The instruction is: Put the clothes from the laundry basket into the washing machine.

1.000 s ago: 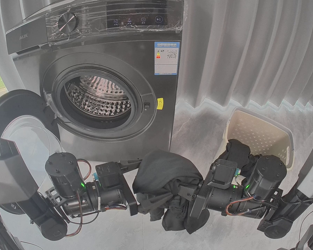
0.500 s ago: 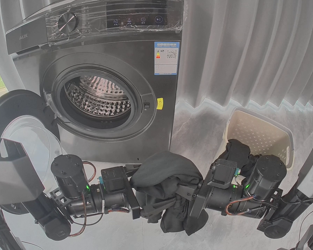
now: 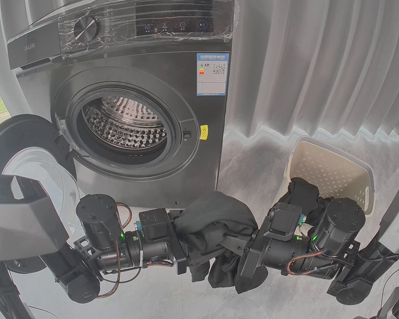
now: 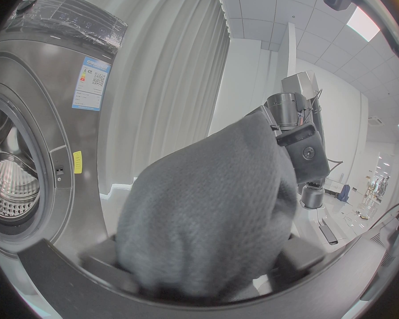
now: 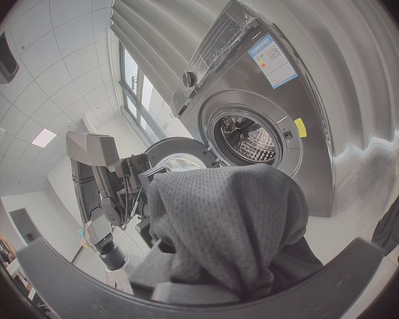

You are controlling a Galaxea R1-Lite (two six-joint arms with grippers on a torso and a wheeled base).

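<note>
1. Load: dark garment bunched in the air between the two grippers, low in front of the washing machine, its lower folds hanging free above the floor.
2. Condition of left gripper: jaws spread wide, one on the machine's side and one on the robot's side of the bundle, against the cloth but not closed on it.
3. Condition of right gripper: tip buried under the draped cloth; jaws clamped on the garment.
4. Machine door swung wide to the robot's left; steel drum exposed.
5. Cream laundry basket on the floor right of the machine, by the curtain; another dark piece draped over its near rim.
</note>
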